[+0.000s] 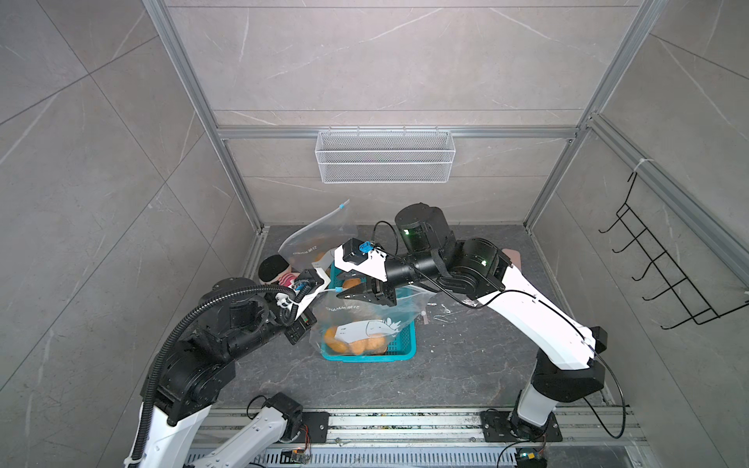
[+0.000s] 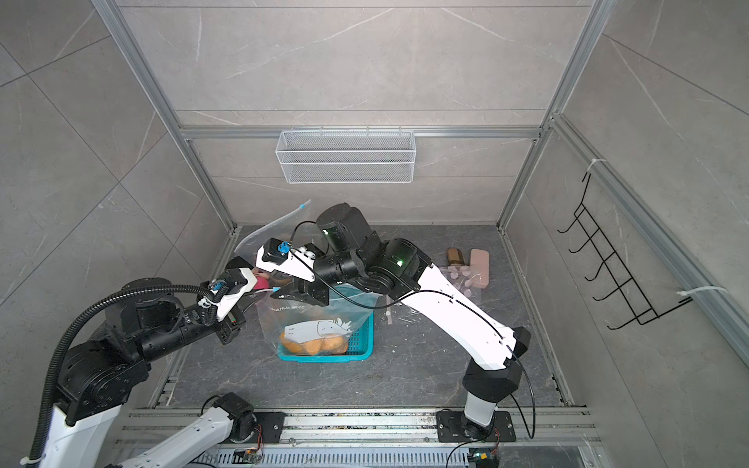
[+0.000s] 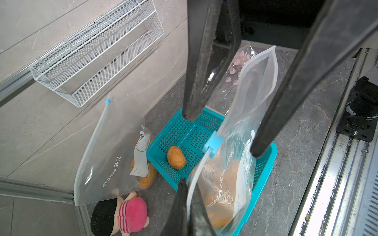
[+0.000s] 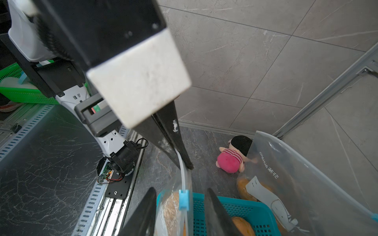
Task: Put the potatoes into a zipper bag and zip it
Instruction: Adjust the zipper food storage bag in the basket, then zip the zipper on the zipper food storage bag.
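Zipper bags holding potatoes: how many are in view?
2. One bag stands in the teal basket; the other bag leans on the wall beside the plush doll. More could be hidden.

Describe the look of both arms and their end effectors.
Both arms have white shells over black joints. The left arm carries a ribbed black conduit; the right arm a thin black cable and green lights. Both wrists bear a blue connector. The left end effector and right end effector have slim black tapering fingers.

We see lumpy orange-tan potatoes point(image 1: 356, 344) bunched inside the clear, open-mouthed zipper bag point(image 3: 247, 110), upright in the teal basket point(image 3: 184, 130); one potato point(image 3: 176, 157) lies loose beside it.
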You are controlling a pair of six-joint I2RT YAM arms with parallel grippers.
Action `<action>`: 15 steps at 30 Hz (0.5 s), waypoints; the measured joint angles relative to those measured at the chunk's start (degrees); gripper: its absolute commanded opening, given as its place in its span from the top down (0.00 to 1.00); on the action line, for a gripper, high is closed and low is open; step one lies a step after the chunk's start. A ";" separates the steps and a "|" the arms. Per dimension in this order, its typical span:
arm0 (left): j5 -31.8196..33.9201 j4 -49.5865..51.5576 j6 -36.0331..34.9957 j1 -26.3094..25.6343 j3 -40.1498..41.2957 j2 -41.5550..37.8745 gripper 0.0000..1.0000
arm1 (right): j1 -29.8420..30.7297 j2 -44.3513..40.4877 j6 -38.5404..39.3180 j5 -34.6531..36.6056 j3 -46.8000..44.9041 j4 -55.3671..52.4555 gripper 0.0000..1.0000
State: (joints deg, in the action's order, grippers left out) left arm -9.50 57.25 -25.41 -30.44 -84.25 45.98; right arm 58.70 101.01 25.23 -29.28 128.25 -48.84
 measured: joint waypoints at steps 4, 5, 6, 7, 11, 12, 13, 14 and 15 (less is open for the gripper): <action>-0.04 0.02 0.35 0.00 0.00 0.11 1.00 | 0.17 0.04 0.02 0.94 0.00 -0.31 0.57; -0.04 0.02 0.48 0.00 0.00 0.15 1.00 | 0.22 0.15 0.04 1.07 0.00 -0.35 0.56; -0.04 0.04 0.57 0.00 0.00 0.22 1.00 | 0.31 0.26 0.11 1.18 0.00 -0.48 0.56; -0.04 0.04 0.59 0.00 0.00 0.28 1.00 | 0.37 0.37 0.26 1.27 0.00 -0.63 0.56; -0.02 0.02 0.68 0.00 0.00 0.59 1.00 | 0.85 1.22 1.14 2.08 0.00 -1.07 0.58; -0.02 0.02 0.74 0.00 0.00 0.61 1.00 | 0.94 1.44 1.33 2.27 0.00 -1.09 0.59; -0.02 0.02 0.76 0.00 0.00 0.63 1.00 | 1.03 1.68 1.51 2.47 0.00 -1.09 0.60; -0.04 0.02 0.79 0.00 0.00 0.66 1.00 | 1.09 1.90 1.57 2.64 0.00 -1.14 0.62; -0.02 0.02 0.79 0.00 0.00 0.66 1.00 | 1.14 2.10 1.75 2.75 0.00 -1.16 0.64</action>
State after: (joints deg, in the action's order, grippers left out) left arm -9.52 57.28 -24.62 -30.44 -84.25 46.63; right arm 59.83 103.11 26.98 -26.52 128.25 -50.00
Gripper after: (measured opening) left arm 0.055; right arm 0.392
